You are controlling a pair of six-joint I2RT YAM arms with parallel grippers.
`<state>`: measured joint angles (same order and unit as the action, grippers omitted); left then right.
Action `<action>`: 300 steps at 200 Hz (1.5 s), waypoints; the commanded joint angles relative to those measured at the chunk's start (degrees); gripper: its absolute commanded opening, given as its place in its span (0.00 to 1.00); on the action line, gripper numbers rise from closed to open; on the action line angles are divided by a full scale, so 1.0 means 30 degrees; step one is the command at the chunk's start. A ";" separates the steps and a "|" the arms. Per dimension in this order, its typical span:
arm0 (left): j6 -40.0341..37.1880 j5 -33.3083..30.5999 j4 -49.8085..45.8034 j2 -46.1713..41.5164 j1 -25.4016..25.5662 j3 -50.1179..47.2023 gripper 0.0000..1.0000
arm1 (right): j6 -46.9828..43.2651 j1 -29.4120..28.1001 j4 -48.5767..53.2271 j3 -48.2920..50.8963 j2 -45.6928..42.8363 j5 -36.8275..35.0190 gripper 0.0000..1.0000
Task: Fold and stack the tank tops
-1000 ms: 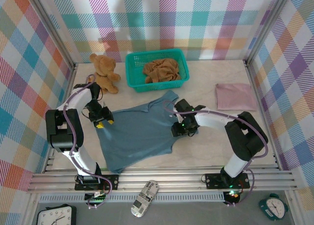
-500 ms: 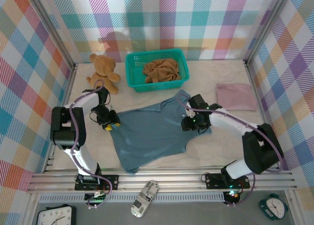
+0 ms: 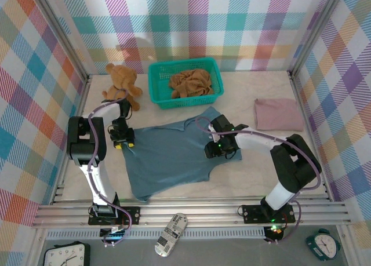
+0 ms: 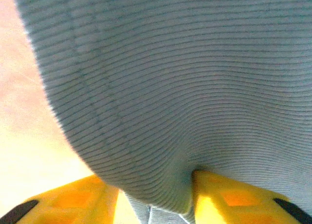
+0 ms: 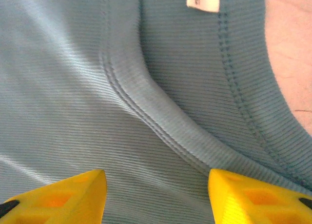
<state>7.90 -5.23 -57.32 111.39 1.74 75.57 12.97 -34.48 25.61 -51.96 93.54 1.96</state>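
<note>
Slate-blue ribbed cloth, the slate blue tank top (image 3: 168,159), lies spread on the counter (image 3: 255,173) just in front of the teal basket (image 3: 184,62). The left pincer (image 3: 123,143), in front of the basket's left corner, is part open, with the top's edge loose between its yellow fingers (image 4: 73,199). The open fingertips show at the bottom of the left wrist view. The right pincer (image 3: 215,150), in front of the basket's right corner, is spread over the neckline seam. Its fingertips (image 5: 58,194) are in view, but whether they touch the cloth is unclear. The ochre brown tank top (image 3: 190,82) sits crumpled inside the basket. The dusty pink tank top (image 3: 278,114) lies folded well to the basket's right.
</note>
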 commanded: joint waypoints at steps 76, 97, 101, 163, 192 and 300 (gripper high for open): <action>0.2464 0.3330 -0.3781 -0.6108 0.1441 -0.2391 0.51 | -1.0933 -0.2064 -0.0015 0.0693 -0.3499 0.5100 0.54; 0.4024 0.4264 -0.3943 -0.8051 0.2838 -0.4593 0.51 | -1.3561 -0.2951 0.0962 0.1239 -0.3757 0.5724 0.54; 0.4367 0.4270 -0.3984 -0.8319 0.3110 -0.4962 0.51 | -1.3919 -0.3144 0.1139 0.1329 -0.3774 0.5721 0.55; 0.9600 0.6149 -0.2952 -1.2585 0.6187 -1.0382 0.48 | -1.6101 -0.5298 0.0547 0.2042 -0.2397 0.4126 0.56; 1.0527 0.5935 -0.1899 -1.3110 0.6481 -1.2212 0.47 | -1.6690 -0.5827 0.0345 0.1870 -0.1247 0.2928 0.54; 0.7425 0.1193 0.0784 -0.5529 0.5191 -0.8216 0.13 | -1.5999 -0.5969 0.0572 -0.0013 0.1097 0.1924 0.22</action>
<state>34.92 4.99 -56.18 90.17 18.96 46.33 -35.57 -52.12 25.74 -50.39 94.70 7.88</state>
